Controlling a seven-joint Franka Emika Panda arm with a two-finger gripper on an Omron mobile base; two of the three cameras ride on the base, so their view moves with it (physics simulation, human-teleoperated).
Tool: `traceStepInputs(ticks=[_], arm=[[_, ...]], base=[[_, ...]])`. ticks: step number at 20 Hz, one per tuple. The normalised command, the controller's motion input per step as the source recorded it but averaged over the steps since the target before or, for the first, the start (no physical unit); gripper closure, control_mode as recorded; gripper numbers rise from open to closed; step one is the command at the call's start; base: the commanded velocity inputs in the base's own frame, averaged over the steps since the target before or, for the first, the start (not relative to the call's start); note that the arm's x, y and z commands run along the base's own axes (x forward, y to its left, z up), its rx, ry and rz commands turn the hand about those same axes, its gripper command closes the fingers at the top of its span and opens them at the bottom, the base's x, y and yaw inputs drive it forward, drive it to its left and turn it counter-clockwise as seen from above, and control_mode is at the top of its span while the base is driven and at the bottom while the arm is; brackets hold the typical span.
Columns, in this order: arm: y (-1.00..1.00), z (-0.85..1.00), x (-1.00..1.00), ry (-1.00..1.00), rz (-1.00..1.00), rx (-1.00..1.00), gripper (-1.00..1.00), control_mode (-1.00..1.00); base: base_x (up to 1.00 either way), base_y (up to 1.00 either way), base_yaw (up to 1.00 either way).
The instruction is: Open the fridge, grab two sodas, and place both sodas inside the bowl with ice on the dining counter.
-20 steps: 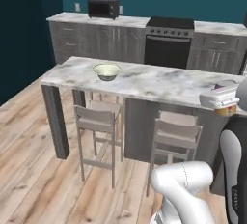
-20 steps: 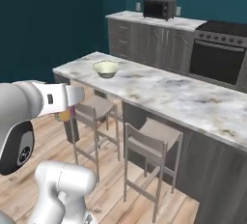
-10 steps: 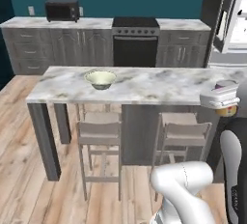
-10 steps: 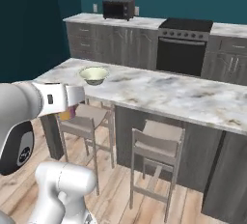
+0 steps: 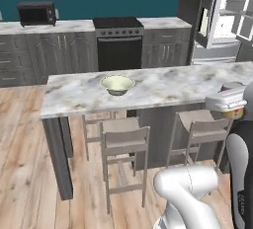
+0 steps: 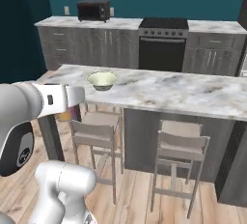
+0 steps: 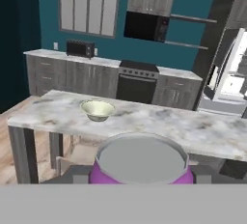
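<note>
**You carry the purple soda toward the bowl on the counter.**
Left base view: the bowl (image 5: 117, 84) sits on the counter (image 5: 163, 87), fridge (image 5: 222, 20) open behind. Right base view: approach the bowl squarely. Hand view: the hand (image 7: 141, 177) holds the purple soda (image 7: 141, 162); keep it upright and lower it gently.

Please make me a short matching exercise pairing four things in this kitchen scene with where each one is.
Things:
1. bowl
2. purple can
3. toaster oven
4. stools

Places:
A. under the dining counter
B. in the pincer
C. on the dining counter
D. on the back counter

Pairs: 1-C, 2-B, 3-D, 4-A
</note>
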Motion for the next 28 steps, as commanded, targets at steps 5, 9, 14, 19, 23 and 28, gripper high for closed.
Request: traceStepInputs(ticks=[5, 9, 14, 19, 23, 28], arm=[[0.0, 0.0, 0.0, 0.0, 0.0, 0.0, 1.0, 1.0], [0.0, 0.0, 0.0, 0.0, 0.0, 0.0, 1.0, 1.0], [0.0, 0.0, 0.0, 0.0, 0.0, 0.0, 1.0, 1.0], [0.0, 0.0, 0.0, 0.0, 0.0, 0.0, 1.0, 1.0], [0.0, 0.0, 0.0, 0.0, 0.0, 0.0, 1.0, 1.0], [0.03, -0.13, 0.77, 0.13, 0.07, -0.07, 1.0, -1.0]], base=[[0.55, 0.67, -0.21], [0.67, 0.32, -0.13], [0.8, 0.02, -0.04], [0.9, 0.0, 0.0], [0.85, 0.0, 0.0], [0.17, 0.0, 0.0]])
